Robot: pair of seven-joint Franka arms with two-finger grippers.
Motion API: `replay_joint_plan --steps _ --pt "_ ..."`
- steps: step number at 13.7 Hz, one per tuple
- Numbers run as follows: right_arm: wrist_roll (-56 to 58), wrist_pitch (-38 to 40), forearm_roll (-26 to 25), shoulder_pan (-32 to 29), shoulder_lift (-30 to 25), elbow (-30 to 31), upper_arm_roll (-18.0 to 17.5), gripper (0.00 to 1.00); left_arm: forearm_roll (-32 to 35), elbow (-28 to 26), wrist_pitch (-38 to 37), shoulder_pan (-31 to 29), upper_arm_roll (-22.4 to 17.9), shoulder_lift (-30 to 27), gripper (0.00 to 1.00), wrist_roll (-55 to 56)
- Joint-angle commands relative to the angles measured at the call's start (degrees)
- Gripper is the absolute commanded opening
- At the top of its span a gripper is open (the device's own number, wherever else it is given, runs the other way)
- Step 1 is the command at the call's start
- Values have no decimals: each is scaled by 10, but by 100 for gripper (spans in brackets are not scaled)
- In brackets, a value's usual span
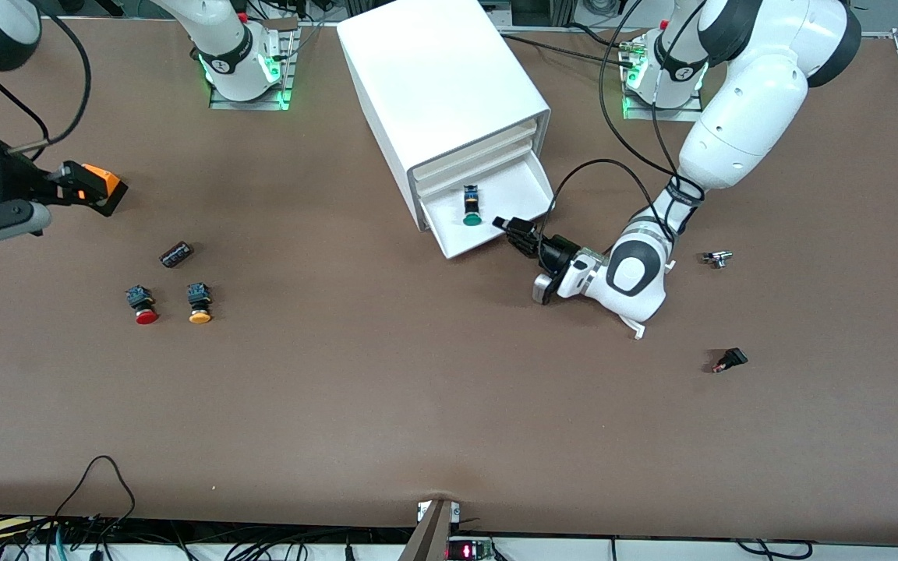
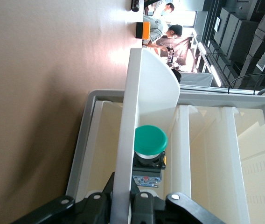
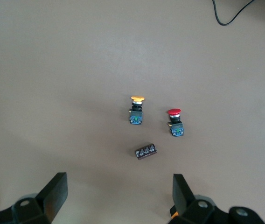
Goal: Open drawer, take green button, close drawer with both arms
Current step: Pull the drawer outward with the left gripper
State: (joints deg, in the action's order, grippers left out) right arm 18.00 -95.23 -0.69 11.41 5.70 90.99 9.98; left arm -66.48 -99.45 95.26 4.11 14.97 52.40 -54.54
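Observation:
The white cabinet (image 1: pixel 433 86) stands at mid-table, and its lowest drawer (image 1: pixel 523 191) is pulled out. The green-capped button (image 1: pixel 471 207) lies inside it on its side. My left gripper (image 1: pixel 513 230) is shut on the drawer's front wall. In the left wrist view that thin white wall (image 2: pixel 128 140) runs between my fingers (image 2: pixel 144 203), with the green button (image 2: pixel 150 147) just past them. My right gripper (image 1: pixel 94 187) hangs open and empty over the table at the right arm's end; it also shows in the right wrist view (image 3: pixel 118 193).
A red-capped button (image 1: pixel 143 305), a yellow-orange-capped button (image 1: pixel 199 303) and a small black cylinder (image 1: pixel 176 254) lie on the table under the right gripper's view. A small metal part (image 1: pixel 718 259) and a black part (image 1: pixel 730 360) lie near the left arm.

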Motion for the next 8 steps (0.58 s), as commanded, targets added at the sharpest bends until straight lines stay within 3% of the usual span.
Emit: replay_joint_plan --steps 1,4,5,6,7,8 --pt "4 3 15 -3 15 -14 -2 100 -26 30 4 -2 -17 12 9 19" --pt "4 2 13 -1 27 -14 -3 100 -20 42 0 -12 -28 12 10 35" --pt "4 3 16 -3 32 -14 -2 100 -20 38 -1 -13 -28 11 16 36" --pt "5 1 17 -2 49 -14 -3 100 -20 34 -1 -13 -28 11 36 41" --pt "5 2 23 0 61 -19 -6 100 -19 32 -4 -13 -28 10 99 49" --pt "5 2 36 4 59 -20 -8 100 -19 32 -15 -13 -28 10 100 59"
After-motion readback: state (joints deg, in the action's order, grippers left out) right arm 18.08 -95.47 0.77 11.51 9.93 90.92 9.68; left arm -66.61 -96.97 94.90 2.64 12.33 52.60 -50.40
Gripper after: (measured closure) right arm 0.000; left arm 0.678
